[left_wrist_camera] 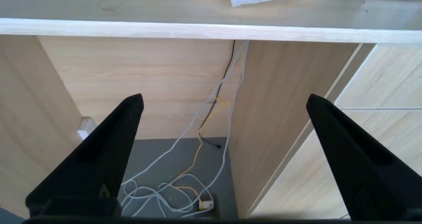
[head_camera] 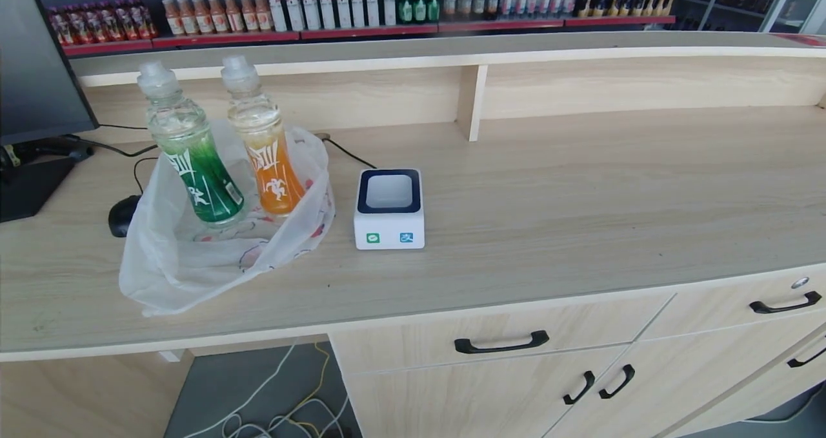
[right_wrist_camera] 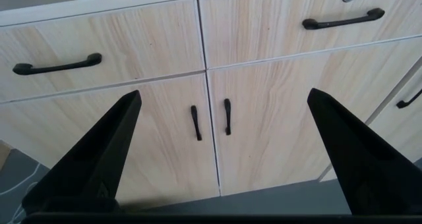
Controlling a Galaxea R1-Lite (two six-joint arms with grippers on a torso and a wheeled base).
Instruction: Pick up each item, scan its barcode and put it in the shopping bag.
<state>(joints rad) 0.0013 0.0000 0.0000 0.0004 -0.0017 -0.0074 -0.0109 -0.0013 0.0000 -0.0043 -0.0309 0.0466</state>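
Thin whitish film is my worry: the shopping bag lies slumped and crumpled on the wood-grain surface, up above and ahead of my left pincer. That pincer hangs w/ fingers wide apart, lower than the surface's edge, facing loose cables. The right pincer is likewise spread, low, facing the cupboard doors. Both items already stand in the bag: green bottle and orange bottle, tall, narrow-waisted, clear glossy plastic, capped, upright on soft film, so prob. tippy. The boxy white scanner sits just beside the bag. Risks IMO: a pincer coming up could clip the surface's lip, snag the limp film near the edge and drag both bottles over, or catch a cable.
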